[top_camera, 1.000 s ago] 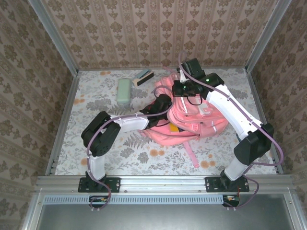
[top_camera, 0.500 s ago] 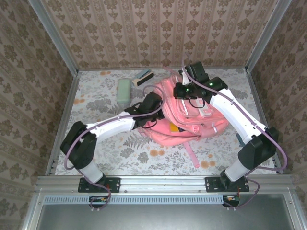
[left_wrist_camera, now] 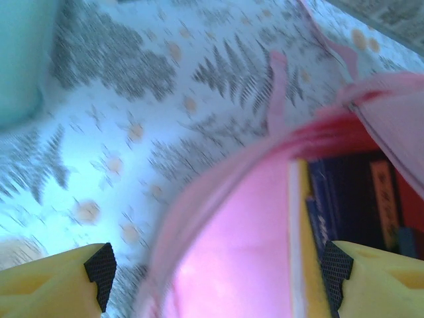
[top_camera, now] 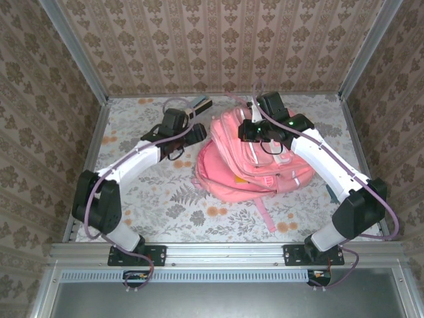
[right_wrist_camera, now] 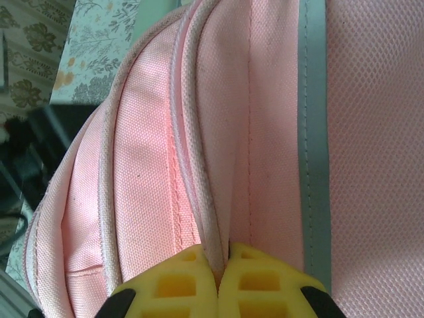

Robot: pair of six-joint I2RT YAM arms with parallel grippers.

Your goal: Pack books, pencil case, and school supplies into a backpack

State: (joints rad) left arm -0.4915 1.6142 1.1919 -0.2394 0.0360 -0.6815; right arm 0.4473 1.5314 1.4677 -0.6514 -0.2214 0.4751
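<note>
Top view first: the backpack point(top_camera: 255, 159), pink woven fabric, puffy and layered with pockets, slumps centre right of the frame on the surface point(top_camera: 146, 192), a cloth printed with grey ferns and orange flowers. The right tool point(top_camera: 250, 132) sits on the bag's upper edge. The left tool point(top_camera: 196, 131) hangs just off the bag's left flank, in the upper middle. Behind it, near the back wall, the stapler-like block point(top_camera: 201, 104), teal and dark, lies on the cloth.

Over to the right wrist view, and here's detail the overhead can't give: two yellow latticed fingers point(right_wrist_camera: 195, 265) pressed together, pinching a raised fold of the pink weave. You can read the cloth grain and the piped seams curving away. A flat grey band point(right_wrist_camera: 311, 132) runs up the frame, with fine mesh to its right.

The left wrist view is blurred. It shows yellow fingers point(left_wrist_camera: 46, 285) with black pads point(left_wrist_camera: 99, 265) at the two bottom corners, jaws spread wide and closed on nothing. Past them, lower right, the bag's mouth gapes with smooth pink lining. Inside it are the books point(left_wrist_camera: 344, 205): a dark navy cover with a yellow edge beside it. In the upper left corner is a soft mint-green shape, the pencil case point(left_wrist_camera: 23, 59), on the cloth and well apart from the bag's mouth.
</note>
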